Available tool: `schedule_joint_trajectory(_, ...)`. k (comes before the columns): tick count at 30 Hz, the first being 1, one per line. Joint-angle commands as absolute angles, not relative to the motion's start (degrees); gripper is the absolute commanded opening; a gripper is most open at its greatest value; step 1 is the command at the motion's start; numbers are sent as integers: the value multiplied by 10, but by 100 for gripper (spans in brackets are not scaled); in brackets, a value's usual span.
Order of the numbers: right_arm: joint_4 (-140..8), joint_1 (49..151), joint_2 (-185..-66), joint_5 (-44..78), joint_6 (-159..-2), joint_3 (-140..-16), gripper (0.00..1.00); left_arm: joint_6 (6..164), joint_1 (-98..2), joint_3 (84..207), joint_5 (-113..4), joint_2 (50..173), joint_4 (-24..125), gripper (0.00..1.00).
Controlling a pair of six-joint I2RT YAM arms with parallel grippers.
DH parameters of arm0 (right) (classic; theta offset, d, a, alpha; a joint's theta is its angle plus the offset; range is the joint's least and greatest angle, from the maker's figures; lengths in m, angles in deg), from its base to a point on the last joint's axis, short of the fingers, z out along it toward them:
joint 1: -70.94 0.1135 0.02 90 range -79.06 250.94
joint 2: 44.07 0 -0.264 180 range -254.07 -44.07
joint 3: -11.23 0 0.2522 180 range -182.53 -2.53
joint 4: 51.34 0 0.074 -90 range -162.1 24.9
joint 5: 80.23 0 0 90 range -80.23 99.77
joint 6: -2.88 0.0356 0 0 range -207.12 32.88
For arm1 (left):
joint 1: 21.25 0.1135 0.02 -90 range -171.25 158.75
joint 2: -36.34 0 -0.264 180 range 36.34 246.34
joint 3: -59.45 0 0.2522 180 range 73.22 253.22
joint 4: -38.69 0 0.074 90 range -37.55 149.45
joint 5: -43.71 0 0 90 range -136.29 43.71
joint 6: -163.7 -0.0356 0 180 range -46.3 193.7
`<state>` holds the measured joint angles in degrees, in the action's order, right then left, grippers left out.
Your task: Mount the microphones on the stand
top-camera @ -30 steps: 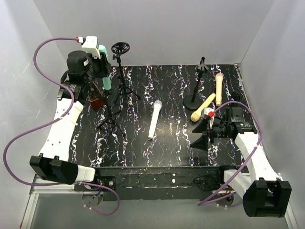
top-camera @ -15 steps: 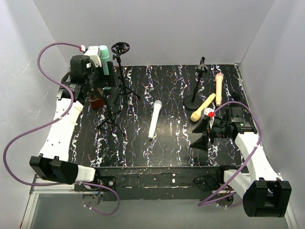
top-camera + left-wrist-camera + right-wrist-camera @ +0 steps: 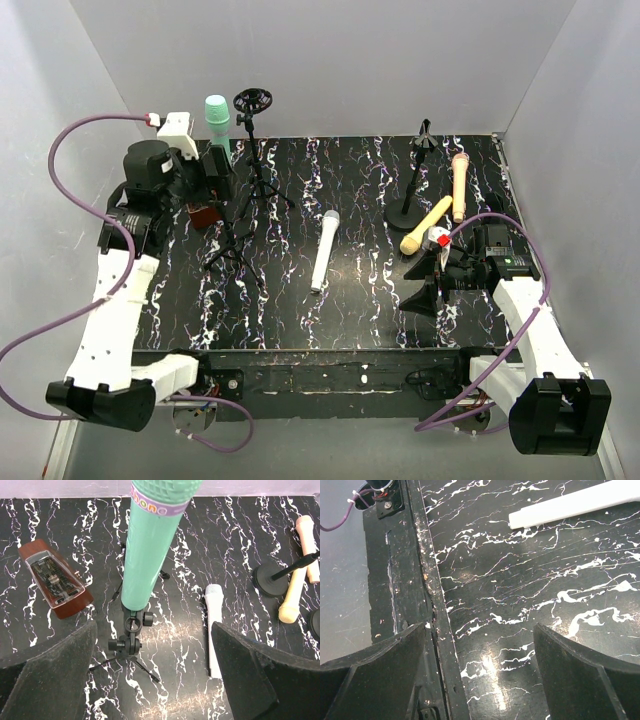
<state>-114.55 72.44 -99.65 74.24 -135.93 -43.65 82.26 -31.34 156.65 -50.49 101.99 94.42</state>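
Evidently you had let go: your left gripper [image 3: 152, 647] stood with its fingers spread wide on either side of the mint green microphone [image 3: 150, 555], touching neither flank. That microphone stood upright on its own at the back left, its tail seated in the clip of the small tripod stand [image 3: 131, 632]. That seating, I judge, was why the hand could hang clear of it.

Your right gripper [image 3: 480, 645] was likewise parted and empty, low over the table [image 3: 520, 580] near its front edge, probably waiting its turn. The white microphone [image 3: 323, 250] lay flat mid-table. The yellow microphone [image 3: 426, 224] and the peach-pink microphone [image 3: 459, 180] lay beside the round-base stand [image 3: 408, 213], none of them mounted.

Only the left wrist view showed you the clip holding the green tail, with the wooden metronome [image 3: 55, 577] just beside the tripod; from above, your arm hid that joint. Only the top view showed the right hand sitting near the yellow one, since its own camera caught not that one but marbled tabletop and the white microphone's end.
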Motion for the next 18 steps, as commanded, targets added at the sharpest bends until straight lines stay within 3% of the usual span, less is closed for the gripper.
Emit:
schedule_joint_trajectory(1, -1150, 721, -991, 753, -1372, -458, 95, 818, -312, 1547, -521, 983, 942, 98)
schedule_joint_trajectory(18, -1150, 717, -991, 753, -1374, -457, 95, 851, -312, 1400, -516, 857, 908, 98)
